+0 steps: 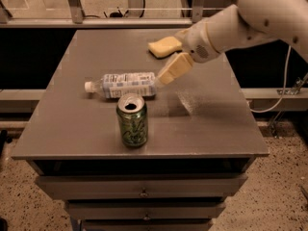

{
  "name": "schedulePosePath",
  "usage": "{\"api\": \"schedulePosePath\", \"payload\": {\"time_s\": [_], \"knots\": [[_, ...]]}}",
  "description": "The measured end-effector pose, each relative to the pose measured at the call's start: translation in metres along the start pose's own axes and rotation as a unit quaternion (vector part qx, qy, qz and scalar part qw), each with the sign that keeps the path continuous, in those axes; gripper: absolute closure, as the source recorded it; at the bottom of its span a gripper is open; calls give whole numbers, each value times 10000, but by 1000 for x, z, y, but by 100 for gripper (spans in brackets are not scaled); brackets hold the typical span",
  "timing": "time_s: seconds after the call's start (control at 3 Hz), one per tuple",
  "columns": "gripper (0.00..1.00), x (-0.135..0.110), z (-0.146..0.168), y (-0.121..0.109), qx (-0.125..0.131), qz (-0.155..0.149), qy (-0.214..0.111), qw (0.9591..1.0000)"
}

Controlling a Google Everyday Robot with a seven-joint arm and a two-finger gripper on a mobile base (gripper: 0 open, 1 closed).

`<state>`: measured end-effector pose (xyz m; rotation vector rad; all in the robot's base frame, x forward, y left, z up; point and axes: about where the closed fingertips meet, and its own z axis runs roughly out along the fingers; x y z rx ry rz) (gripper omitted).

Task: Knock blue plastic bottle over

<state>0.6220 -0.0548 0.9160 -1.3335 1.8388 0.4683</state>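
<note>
The blue plastic bottle [122,85] lies on its side on the grey table [207,124], its white cap pointing left and its pale blue-white label facing up. My gripper [169,70] hangs just to the right of the bottle's base, a little above the table, on the white arm [240,23] that reaches in from the upper right. A green soda can [132,120] stands upright in front of the bottle.
A yellow sponge [165,47] lies on the table behind the gripper. The table has drawers [142,189] below its front edge. A cable [284,88] hangs at the right, and a metal rail [91,22] runs behind the table.
</note>
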Motion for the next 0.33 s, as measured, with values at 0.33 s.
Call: {"api": "schedulePosePath", "payload": {"time_s": [0.33], "knots": [[0, 17, -29, -13, 316, 201, -68, 9993]]}}
